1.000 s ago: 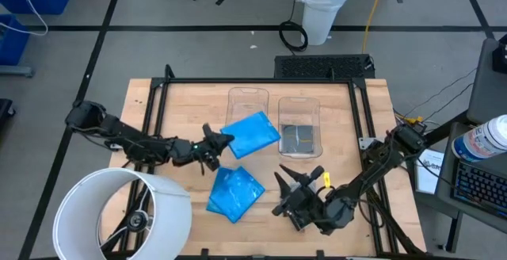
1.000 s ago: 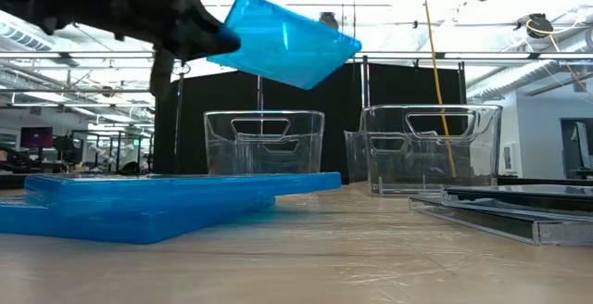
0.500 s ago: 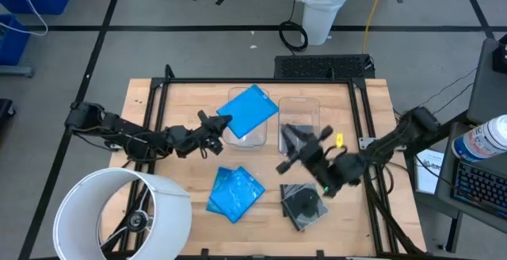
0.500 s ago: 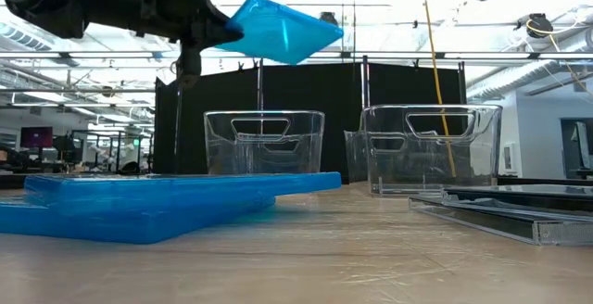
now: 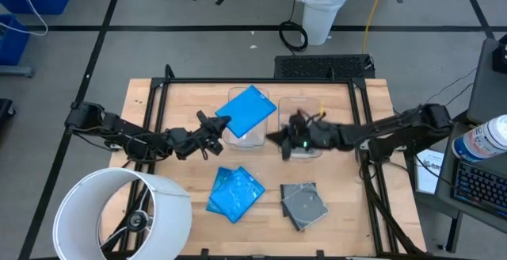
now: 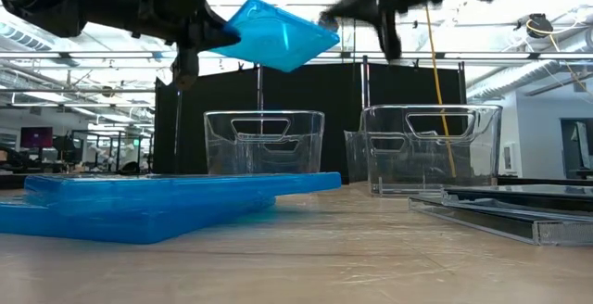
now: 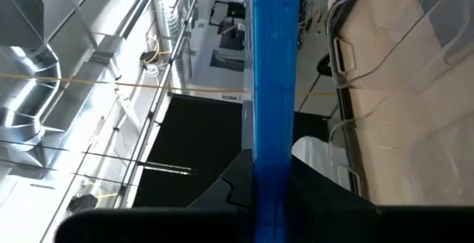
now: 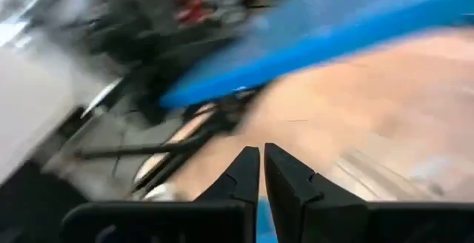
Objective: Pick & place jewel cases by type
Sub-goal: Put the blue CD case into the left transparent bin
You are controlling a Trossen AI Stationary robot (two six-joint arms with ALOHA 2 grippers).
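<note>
The left gripper [image 5: 217, 125] is clamped on one corner of a blue case [image 5: 248, 109], holding it tilted in the air above the left bin [image 5: 246, 135], well clear of the rim. The right gripper [image 5: 277, 139] hangs over the right bin [image 5: 301, 151] with its fingers [image 8: 248, 172] pressed almost together and nothing between them; the held blue case lies between the two grippers. Two more blue cases [image 5: 234, 193] lie overlapping on the near left of the table [image 5: 178, 93], and two smoky grey cases lie stacked to the right of them, apart. The table is pale wood with a black frame round its edge; beyond it a white bucket [image 5: 325, 5] stands on the grey floor. The bins are clear, rounded plastic with moulded handles; the cases are thin and flat.
</note>
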